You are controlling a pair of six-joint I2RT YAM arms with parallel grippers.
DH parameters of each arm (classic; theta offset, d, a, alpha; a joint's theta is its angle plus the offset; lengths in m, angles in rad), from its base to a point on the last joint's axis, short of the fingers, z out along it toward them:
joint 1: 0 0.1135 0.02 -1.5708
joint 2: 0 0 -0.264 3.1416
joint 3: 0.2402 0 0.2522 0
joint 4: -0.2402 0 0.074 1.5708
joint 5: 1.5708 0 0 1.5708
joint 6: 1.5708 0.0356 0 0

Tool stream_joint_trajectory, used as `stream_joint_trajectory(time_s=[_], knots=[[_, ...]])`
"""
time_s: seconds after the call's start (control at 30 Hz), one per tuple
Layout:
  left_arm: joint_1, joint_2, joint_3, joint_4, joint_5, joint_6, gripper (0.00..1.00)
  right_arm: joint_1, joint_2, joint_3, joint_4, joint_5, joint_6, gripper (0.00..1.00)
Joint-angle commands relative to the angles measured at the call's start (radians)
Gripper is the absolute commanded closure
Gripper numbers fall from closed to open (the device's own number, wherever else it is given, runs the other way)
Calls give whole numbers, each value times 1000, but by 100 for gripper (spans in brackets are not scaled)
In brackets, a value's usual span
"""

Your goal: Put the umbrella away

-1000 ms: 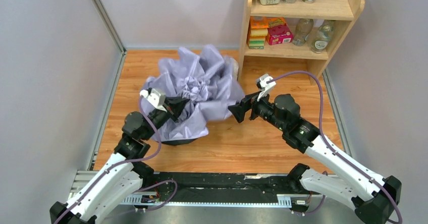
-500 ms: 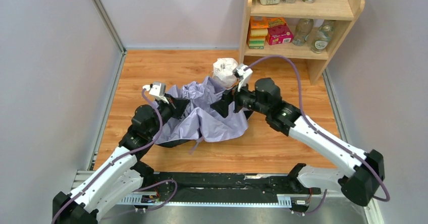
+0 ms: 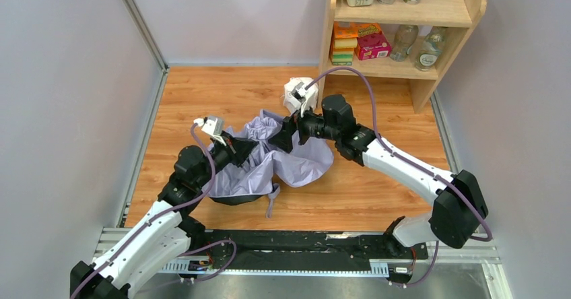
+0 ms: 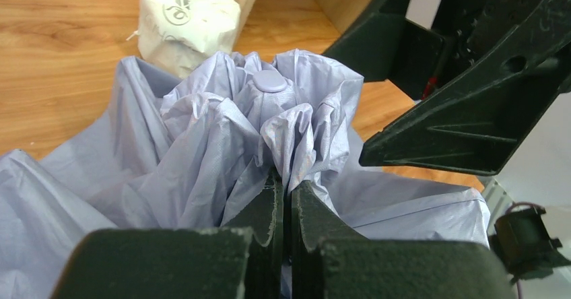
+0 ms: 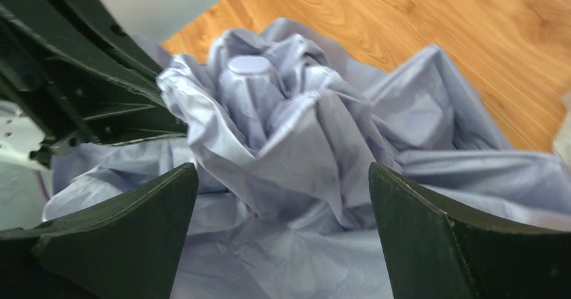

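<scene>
Since the left arm [image 3: 176,181] has its jaws pinched shut on a fold of the umbrella [image 3: 289,164], the crumpled lavender canopy sits anchored mid-tabletop [image 3: 202,90] with its cap [image 4: 269,81] poking up. A wrapped white lump [image 3: 296,91] sits just behind. The right arm [image 3: 397,164] faces it, jaws spread wide either side of the bunch, I'd guess to squeeze it together.
</scene>
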Motion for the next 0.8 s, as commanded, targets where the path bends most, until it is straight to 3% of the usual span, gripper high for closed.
stream_joint_trajectory(time_s=[0.0,0.07,0.27,0.4,0.47,0.57,0.63,0.67,0.7,0.73,0.77], knots=[[-3,-19,-14,169,110,45,100,-1,3,-19,134,-203,-71,0],[-5,-19,-22,189,135,56,100,-2,41,-27,151,-249,-75,0],[-5,-25,-24,207,179,78,100,15,158,-73,456,-372,7,0],[-8,-33,-37,218,179,79,100,19,227,-119,653,-441,36,10],[-9,-36,-42,218,181,85,100,26,241,-153,732,-470,45,20],[-11,-40,-37,217,178,70,100,47,242,-160,744,-458,30,52],[-10,-43,-13,188,172,39,100,62,210,-187,752,-403,2,64],[-9,-42,33,159,147,18,97,65,190,-196,751,-371,-4,72],[-9,-40,61,75,129,-22,77,65,172,-206,751,-346,-13,79],[-9,-36,140,0,79,-40,67,65,155,-222,755,-323,-24,87],[-9,-34,186,-112,55,-63,51,65,134,-236,755,-286,-39,94]])
